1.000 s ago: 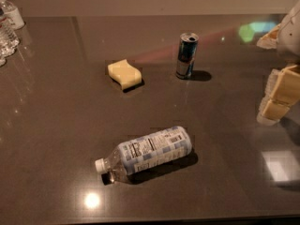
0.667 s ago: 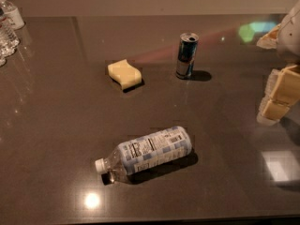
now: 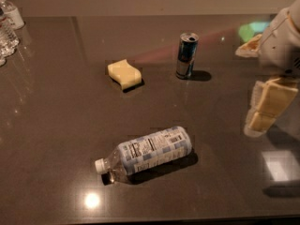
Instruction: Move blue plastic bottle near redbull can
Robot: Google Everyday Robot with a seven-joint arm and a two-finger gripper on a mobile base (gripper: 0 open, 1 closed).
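The blue plastic bottle [image 3: 149, 153] lies on its side on the dark table [image 3: 56, 125], near the front middle, with its white cap pointing left. The redbull can [image 3: 187, 55] stands upright further back, to the right of centre. My gripper [image 3: 256, 78] hangs above the table at the right edge, well right of both the can and the bottle. Its two pale yellow fingers [image 3: 269, 104] stand apart with nothing between them.
A yellow sponge [image 3: 124, 74] lies left of the can. Clear ribbed bottles with white labels [image 3: 8, 27] stand at the far left back corner. A wall runs behind the table's back edge.
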